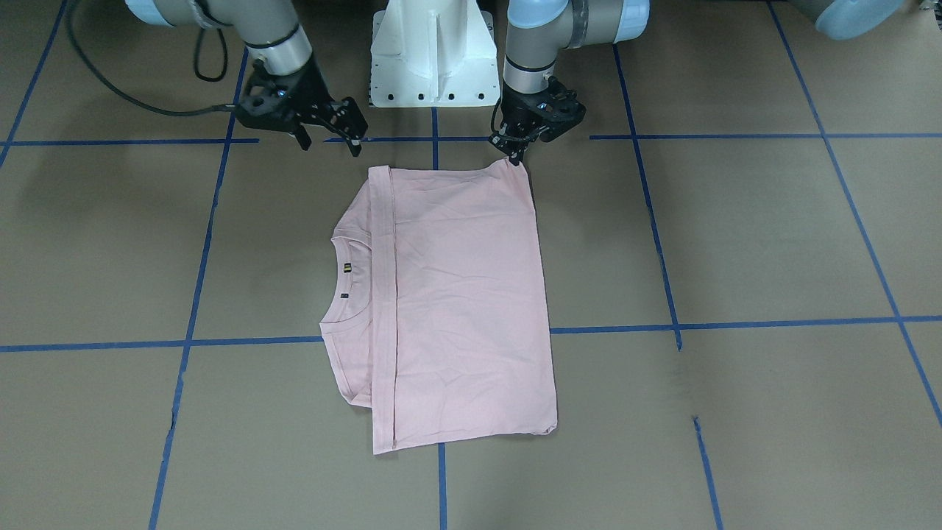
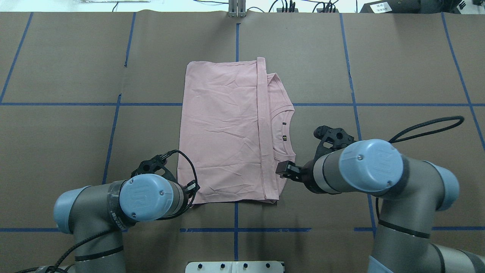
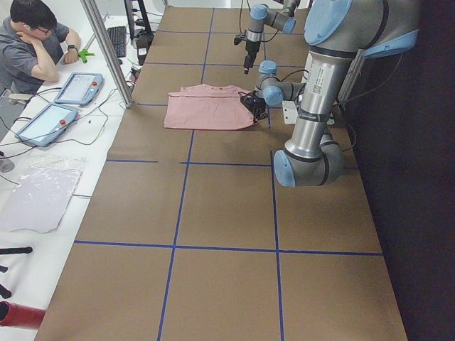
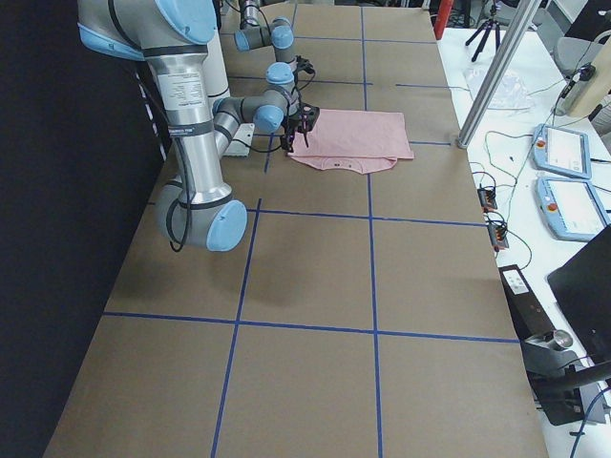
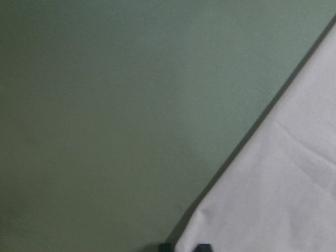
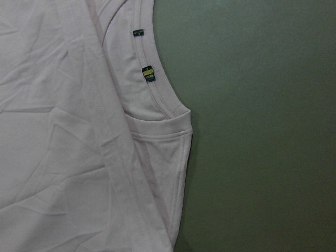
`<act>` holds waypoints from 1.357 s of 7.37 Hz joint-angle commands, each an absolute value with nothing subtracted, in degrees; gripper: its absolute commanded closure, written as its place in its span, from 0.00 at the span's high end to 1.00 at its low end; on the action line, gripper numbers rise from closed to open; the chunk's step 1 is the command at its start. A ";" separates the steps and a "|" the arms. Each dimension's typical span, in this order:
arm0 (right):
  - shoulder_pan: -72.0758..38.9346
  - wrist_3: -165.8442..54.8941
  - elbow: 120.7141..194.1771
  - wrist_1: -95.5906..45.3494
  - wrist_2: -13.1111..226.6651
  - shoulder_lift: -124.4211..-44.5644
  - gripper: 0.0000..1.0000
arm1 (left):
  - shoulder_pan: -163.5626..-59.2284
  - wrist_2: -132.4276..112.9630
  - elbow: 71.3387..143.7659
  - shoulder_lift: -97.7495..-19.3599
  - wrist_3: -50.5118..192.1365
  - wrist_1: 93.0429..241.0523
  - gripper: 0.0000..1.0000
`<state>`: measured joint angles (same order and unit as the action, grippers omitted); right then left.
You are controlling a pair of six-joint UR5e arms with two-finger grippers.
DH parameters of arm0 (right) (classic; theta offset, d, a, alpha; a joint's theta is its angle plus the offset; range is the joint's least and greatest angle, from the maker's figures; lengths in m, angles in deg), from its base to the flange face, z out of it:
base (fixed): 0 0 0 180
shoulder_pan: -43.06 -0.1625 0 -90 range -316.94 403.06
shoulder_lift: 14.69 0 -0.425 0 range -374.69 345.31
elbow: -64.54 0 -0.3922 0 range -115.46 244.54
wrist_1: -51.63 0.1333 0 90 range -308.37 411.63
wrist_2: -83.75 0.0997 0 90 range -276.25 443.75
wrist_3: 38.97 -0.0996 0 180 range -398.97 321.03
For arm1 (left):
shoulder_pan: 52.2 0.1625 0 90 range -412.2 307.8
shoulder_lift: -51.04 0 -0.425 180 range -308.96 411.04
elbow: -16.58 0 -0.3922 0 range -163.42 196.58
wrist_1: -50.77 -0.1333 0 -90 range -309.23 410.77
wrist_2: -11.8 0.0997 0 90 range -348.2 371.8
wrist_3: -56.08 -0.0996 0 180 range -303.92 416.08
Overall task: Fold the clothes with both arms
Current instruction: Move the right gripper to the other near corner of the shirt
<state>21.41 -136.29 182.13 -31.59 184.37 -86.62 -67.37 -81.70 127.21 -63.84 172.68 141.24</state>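
Left gripper (image 1: 517, 156) pinches the folded pink T-shirt (image 1: 456, 294) at its corner; right gripper (image 1: 331, 147) hangs spread, empty.

- Letters "UR" pressed into blue joint cap (image 2: 146, 197) on left arm (image 2: 94, 208).
- Dark band (image 2: 115, 218) on same arm: white letters, too blurry to read.
- 2 tiny tags (image 6: 148, 73) in T-shirt (image 2: 223, 132) collar (image 6: 163, 107): too small to read.

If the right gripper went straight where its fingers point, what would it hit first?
Probably the T-shirt, at its near corner on the side of the collar; the right gripper sits well above the table.
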 commanded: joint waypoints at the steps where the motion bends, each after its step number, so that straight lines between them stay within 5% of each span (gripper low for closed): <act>1: 22.84 -142.39 175.22 -31.43 184.30 -82.11 1.00 | -68.19 -81.80 128.11 -63.83 170.97 141.21 0.00; 10: 26.89 -143.92 167.99 -30.99 179.82 -79.20 0.98 | -68.90 -81.89 128.91 -63.57 169.37 141.30 0.00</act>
<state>26.88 -143.92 168.43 -31.00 179.82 -79.30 -68.90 -81.88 128.92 -63.57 169.37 141.26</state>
